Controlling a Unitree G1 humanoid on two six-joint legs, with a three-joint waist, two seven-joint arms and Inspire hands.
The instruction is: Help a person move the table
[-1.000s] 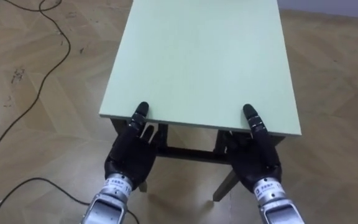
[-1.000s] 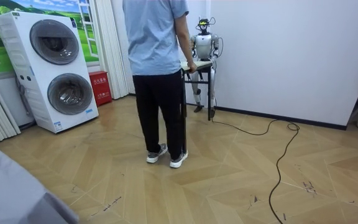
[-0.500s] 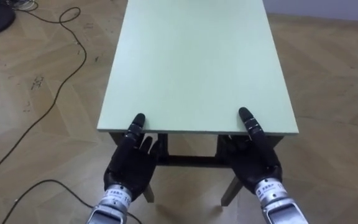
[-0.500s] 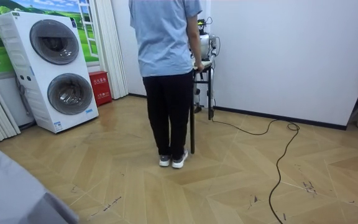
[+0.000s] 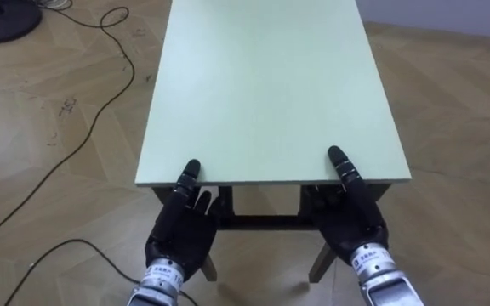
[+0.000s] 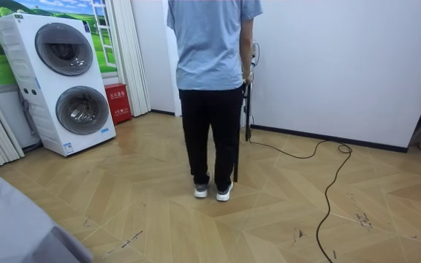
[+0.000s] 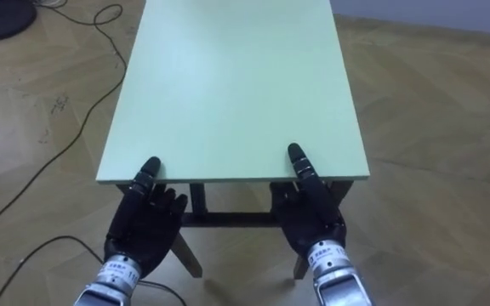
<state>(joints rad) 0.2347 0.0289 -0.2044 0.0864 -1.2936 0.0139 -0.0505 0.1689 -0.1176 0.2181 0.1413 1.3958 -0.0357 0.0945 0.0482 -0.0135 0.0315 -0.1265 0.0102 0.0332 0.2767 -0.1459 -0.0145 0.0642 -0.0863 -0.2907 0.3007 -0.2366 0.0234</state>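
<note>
Wood flooring lies all round. Left hand point(image 5: 181, 231) and right hand point(image 5: 353, 223) each clamp the near edge of the pale green table point(image 5: 270, 85), thumb on top and fingers beneath. At the table's far end stands a person point(image 6: 214, 80), back to the room camera. Both grips are as they were a second ago. The person has stepped toward the room view's right and now hides the robot.
</note>
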